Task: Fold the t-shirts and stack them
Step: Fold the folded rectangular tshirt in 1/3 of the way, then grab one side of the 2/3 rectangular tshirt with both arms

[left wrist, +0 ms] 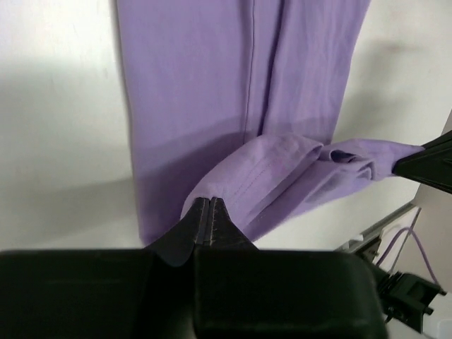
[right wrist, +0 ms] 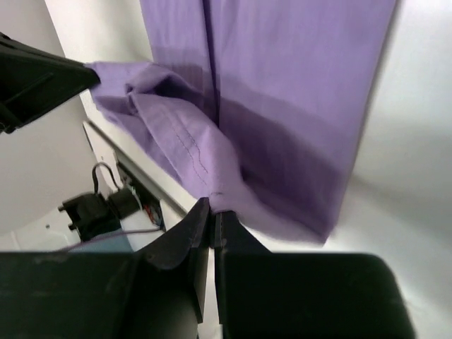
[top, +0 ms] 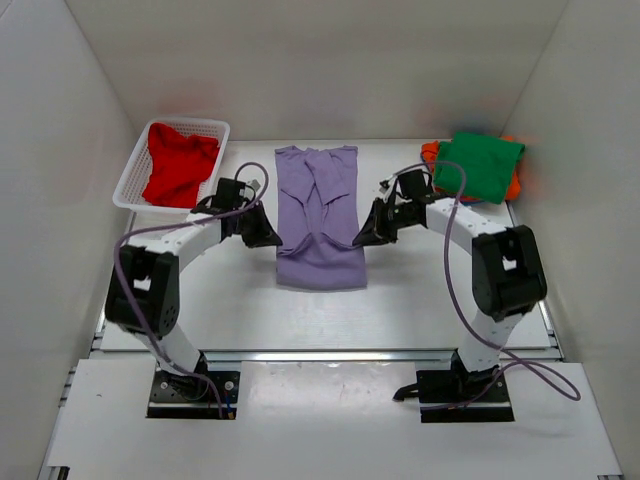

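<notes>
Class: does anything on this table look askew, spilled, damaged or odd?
Nothing spilled or damaged. The lavender-purple cloth t-shirt sags wrinkled between the left hand and right hand pinching it; the red cloth t-shirt lies crumpled in the white mesh basket.

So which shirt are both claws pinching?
The lavender shirt mid-table; the red one lies in the basket, green and orange sit stacked far right.
</notes>
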`<state>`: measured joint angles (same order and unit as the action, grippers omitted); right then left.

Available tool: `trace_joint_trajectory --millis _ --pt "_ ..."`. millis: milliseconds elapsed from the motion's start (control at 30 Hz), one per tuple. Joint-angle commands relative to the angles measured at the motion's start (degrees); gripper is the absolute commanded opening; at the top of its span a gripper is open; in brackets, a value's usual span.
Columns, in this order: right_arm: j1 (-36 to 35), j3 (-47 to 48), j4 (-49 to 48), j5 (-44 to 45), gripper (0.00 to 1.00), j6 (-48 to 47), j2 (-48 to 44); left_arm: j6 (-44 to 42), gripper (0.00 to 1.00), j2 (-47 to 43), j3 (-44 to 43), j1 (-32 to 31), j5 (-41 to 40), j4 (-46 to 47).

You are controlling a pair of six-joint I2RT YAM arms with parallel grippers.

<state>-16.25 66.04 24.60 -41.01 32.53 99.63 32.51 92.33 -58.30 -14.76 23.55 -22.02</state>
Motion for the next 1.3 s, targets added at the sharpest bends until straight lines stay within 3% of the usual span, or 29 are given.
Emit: trace_joint_trajectory --millis 0,133,200,233,333,367,400,467,633,800,933,1067,1267 --pt "2.09 8.90 2.64 -1.61 0.00 -3.88 5.63 -1.31 0.00 5.12 -6.46 1.75 2.38 2.07" --pt "4.21 21.80 5.01 -1.96 0.00 -5.80 15.74 -0.44 0.00 15.40 -16.91 3.68 2.81 1.37" --pt "5.18 29.03 8.08 -1.70 0.02 -7.21 20.67 0.62 0.12 20.84 -23.05 4.57 4.04 1.80" --pt "5.96 34.02 8.70 -1.53 0.06 -7.13 23.82 1.06 0.18 21.91 -25.87 5.18 4.48 1.89" --pt "6.67 43.62 11.08 -1.61 0.29 -7.49 29.12 3.34 0.21 26.40 -31.59 6.50 4.93 2.86" --pt "7.37 46.26 10.91 -1.09 0.33 -7.57 30.43 4.13 0.35 26.84 -32.39 7.29 4.84 3.38" --pt "7.46 47.41 12.04 -0.74 0.39 -7.31 30.70 5.44 0.40 26.58 -32.40 7.47 5.71 4.87" --pt "7.20 48.75 13.98 1.01 0.47 -8.62 30.88 6.77 0.40 25.71 -30.83 8.61 5.98 6.55" --pt "7.20 34.01 9.00 2.96 0.50 -8.54 22.55 8.71 0.40 19.13 -18.56 8.88 7.03 11.99" --pt "7.11 8.37 -2.43 3.57 0.49 -5.12 8.76 8.54 0.45 9.28 -0.97 5.99 5.03 15.69" --pt "4.92 -6.06 -9.03 4.63 0.52 -1.16 1.63 9.49 0.46 5.23 7.58 2.64 3.61 19.72" --pt "1.84 -14.78 -15.88 5.85 0.54 4.28 -0.84 11.34 0.46 2.77 12.59 -0.35 1.68 21.40" --pt "-0.54 -19.02 -22.93 8.14 0.55 8.60 0.20 12.58 0.47 0.04 17.08 -1.14 -1.48 21.32"
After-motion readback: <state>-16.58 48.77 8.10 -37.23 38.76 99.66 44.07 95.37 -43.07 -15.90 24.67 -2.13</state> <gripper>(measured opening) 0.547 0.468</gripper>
